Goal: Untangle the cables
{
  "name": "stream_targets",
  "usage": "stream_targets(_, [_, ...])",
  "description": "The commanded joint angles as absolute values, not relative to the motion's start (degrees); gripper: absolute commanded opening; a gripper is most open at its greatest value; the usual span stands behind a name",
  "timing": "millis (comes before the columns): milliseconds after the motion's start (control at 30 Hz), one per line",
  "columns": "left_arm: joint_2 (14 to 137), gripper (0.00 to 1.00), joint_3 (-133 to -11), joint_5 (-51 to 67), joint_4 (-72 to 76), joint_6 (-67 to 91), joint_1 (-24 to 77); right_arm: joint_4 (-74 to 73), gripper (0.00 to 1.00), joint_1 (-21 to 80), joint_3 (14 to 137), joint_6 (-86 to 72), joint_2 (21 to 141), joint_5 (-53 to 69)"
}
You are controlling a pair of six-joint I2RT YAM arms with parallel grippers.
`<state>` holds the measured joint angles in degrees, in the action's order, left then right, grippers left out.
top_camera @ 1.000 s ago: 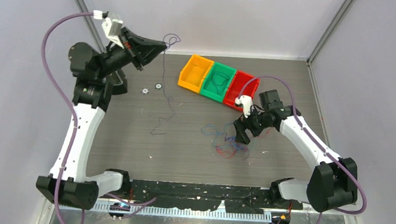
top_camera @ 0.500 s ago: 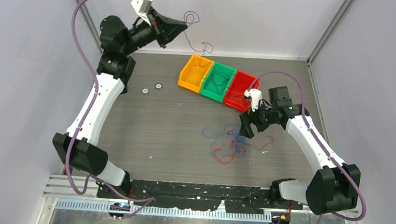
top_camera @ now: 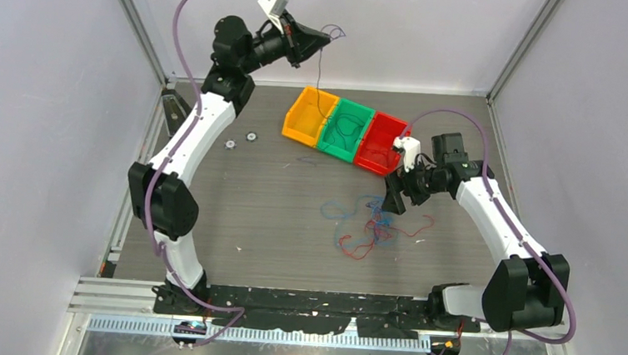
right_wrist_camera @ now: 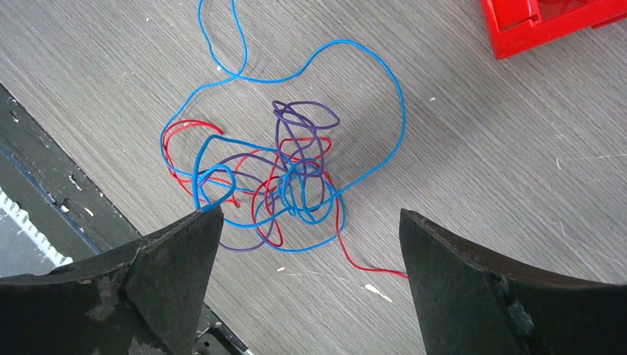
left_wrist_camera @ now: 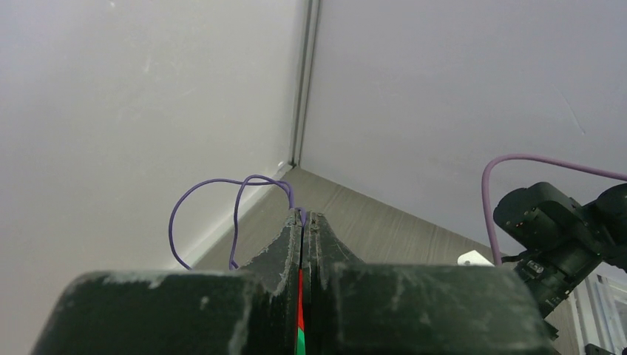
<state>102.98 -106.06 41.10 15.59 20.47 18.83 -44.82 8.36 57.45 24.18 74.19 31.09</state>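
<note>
Purple cable (top_camera: pixel 319 65) now over orange bin (top_camera: pixel 296 119)

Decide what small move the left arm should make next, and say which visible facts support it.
Probably lower the left hand toward the orange bin and let go. The hand is shut on a purple wire that hangs free of the tangle, and its tail seems to dangle over that bin, so this strand looks already separated.
</note>
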Motion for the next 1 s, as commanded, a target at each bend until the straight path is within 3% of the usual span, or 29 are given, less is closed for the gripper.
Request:
stream_targets(0, [104.7, 0.0, -107.9, 40.4, 20.1, 20.2, 19.3, -44.9, 0.95, 7.7, 59.8, 24.5, 74.6, 33.0])
stream_targets(667, [111.3, 0.0, -121.4, 37.4, 18.1, 19.4, 20.8, -45.1, 0.95, 6.1, 59.6, 25.4, 77.1, 34.2])
stream_targets(967, [113.6, 0.0, -115.7, 37.5, 16.2, 14.6, 22.4, -45.0, 0.95, 5.5, 59.5, 25.3, 78.1, 35.2])
